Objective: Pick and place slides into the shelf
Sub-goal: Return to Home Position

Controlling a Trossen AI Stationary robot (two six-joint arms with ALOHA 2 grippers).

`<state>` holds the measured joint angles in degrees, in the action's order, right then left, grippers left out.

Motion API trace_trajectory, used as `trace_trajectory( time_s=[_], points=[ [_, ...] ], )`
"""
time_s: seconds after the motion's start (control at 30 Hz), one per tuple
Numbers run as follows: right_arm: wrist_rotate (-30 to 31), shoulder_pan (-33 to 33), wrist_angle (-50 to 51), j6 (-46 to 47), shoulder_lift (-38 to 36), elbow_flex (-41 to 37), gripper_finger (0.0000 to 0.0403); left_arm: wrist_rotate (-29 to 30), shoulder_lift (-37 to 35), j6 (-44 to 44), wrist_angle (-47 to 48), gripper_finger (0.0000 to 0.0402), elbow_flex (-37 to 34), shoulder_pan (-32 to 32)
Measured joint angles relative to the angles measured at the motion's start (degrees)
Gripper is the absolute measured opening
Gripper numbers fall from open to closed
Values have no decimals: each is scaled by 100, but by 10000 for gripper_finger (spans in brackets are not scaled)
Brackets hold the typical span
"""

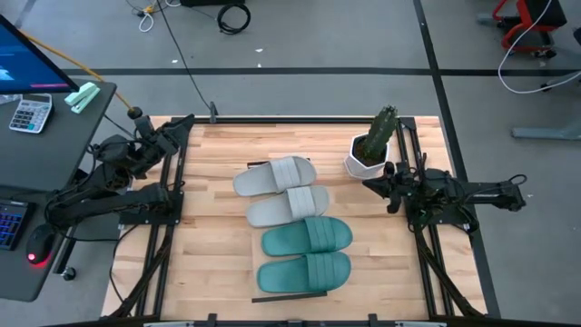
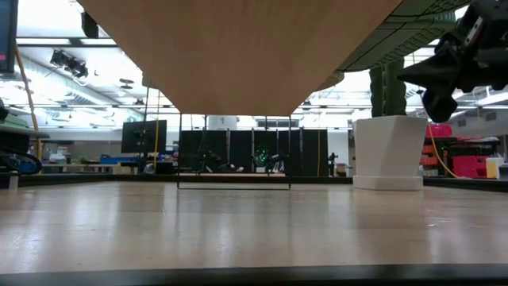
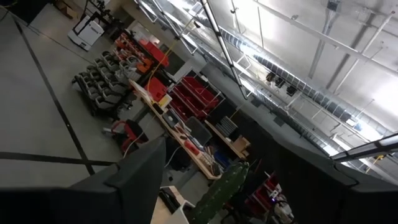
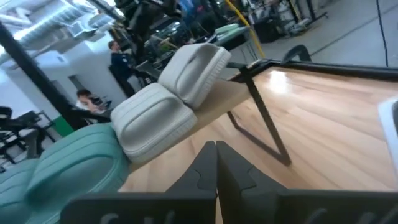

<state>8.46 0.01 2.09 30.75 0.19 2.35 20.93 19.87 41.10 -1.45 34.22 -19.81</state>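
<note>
Right claw (image 4: 216,149) sits pressed together and empty at the tabletop's right edge. My left claw (image 1: 172,132) waits at the left edge. The shelf (image 2: 238,56) fills the tabletop's middle and carries all four slides, with the grey slides (image 1: 289,205) toward the far edge and the teal slides (image 1: 307,236) toward the near edge. I judge them light, soft, grippy rubber, best pinched across the strap. A potted cactus (image 1: 370,150) just beside my right claw is the one obstacle.
</note>
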Motion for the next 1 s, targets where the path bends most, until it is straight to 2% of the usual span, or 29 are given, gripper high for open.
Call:
trace_trajectory(
  time_s=[0.23,0.6,0.83,1.0],
  points=[
    [-759,3,15,-182,-2,-27,0,4,0,52,155,293,0,0],
    [-722,-182,84,-886,347,-16,1,-29,1,328,262,293,0,0],
    [-685,-521,94,-625,586,-16,13,-623,-1,74,492,288,-2,0],
    [-746,-538,109,-831,586,-16,19,-969,-5,-276,526,252,-2,7]
  ],
)
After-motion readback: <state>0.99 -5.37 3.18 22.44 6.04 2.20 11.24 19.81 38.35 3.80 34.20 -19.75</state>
